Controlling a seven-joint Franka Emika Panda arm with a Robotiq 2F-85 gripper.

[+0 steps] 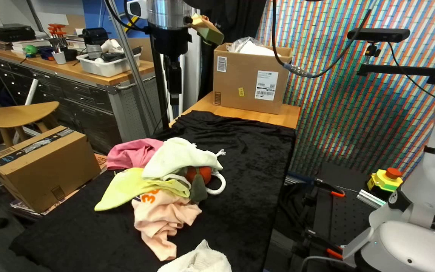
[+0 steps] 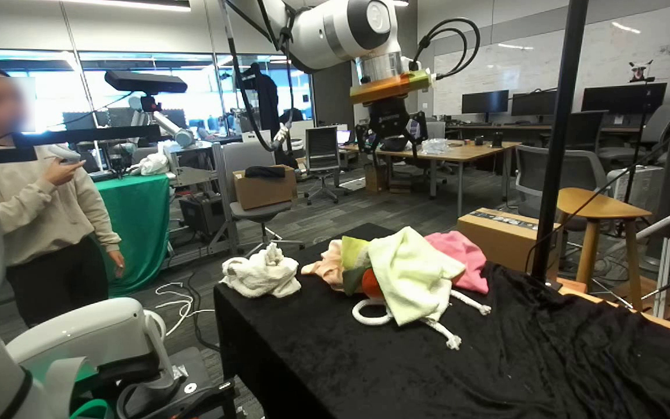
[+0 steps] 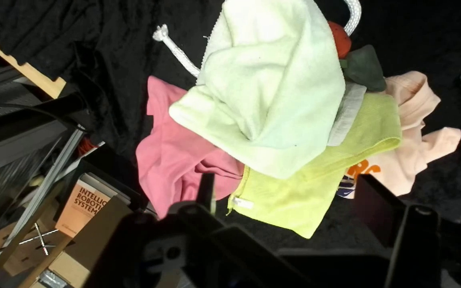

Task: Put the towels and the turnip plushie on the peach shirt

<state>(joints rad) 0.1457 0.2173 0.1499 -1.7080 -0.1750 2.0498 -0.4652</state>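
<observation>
The peach shirt [image 1: 164,219] lies crumpled on the black-covered table; it also shows in the wrist view [image 3: 410,160]. A yellow towel [image 1: 130,189] overlaps it. A pale green towel [image 2: 410,273] lies over the yellow towel, a pink cloth [image 3: 178,152] and much of the turnip plushie [image 1: 202,175]. The plushie's red body, dark green leaf and white rope stick out beside the shirt; the rest is hidden. A white towel [image 2: 262,276] lies apart, past the shirt. My gripper [image 2: 392,154] is open and empty, high above the pile; its fingers are wide apart in the wrist view [image 3: 287,180].
A cardboard box [image 1: 247,81] stands at the table's far end. A second box [image 1: 43,170] and a wooden stool [image 1: 17,113] stand beside the table. A dark pole [image 2: 556,139] rises at the table's edge. A person [image 2: 50,209] stands near the robot base.
</observation>
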